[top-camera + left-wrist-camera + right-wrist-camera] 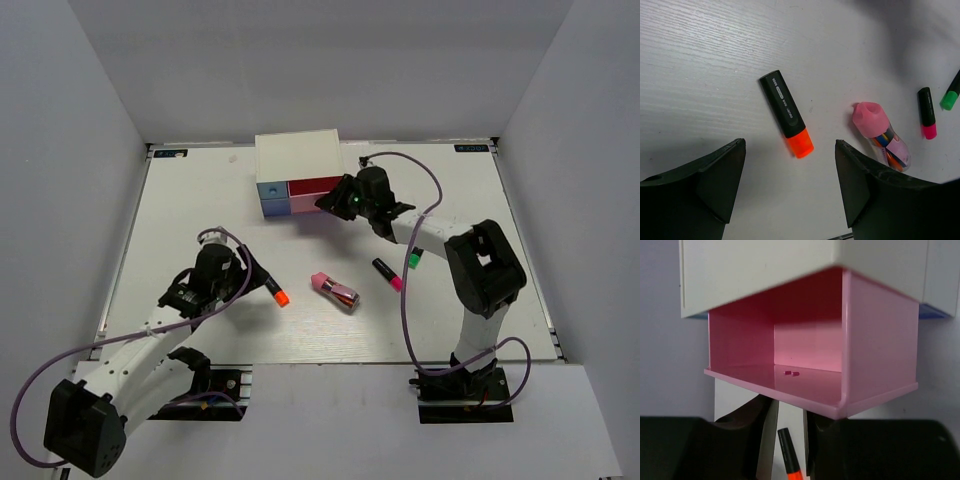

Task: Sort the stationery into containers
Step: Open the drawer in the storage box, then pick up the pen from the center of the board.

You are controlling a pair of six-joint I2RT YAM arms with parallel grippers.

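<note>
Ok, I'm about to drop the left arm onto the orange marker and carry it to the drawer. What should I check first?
1. Jaws of the left gripper wide open: ok.
2. The orange marker lines up with the gap between them, slanted, nothing touching it: ok.
3. The pink-capped tube lies apart from the marker: ok.
4. The pink drawer is pulled out, its floor bare but for small red bits: ok.
5. Drop path clear of the right gripper: not ok, it sits at the drawer's front edge.
6. Right jaws holding the drawer: cannot tell, their tips are hidden.
</note>
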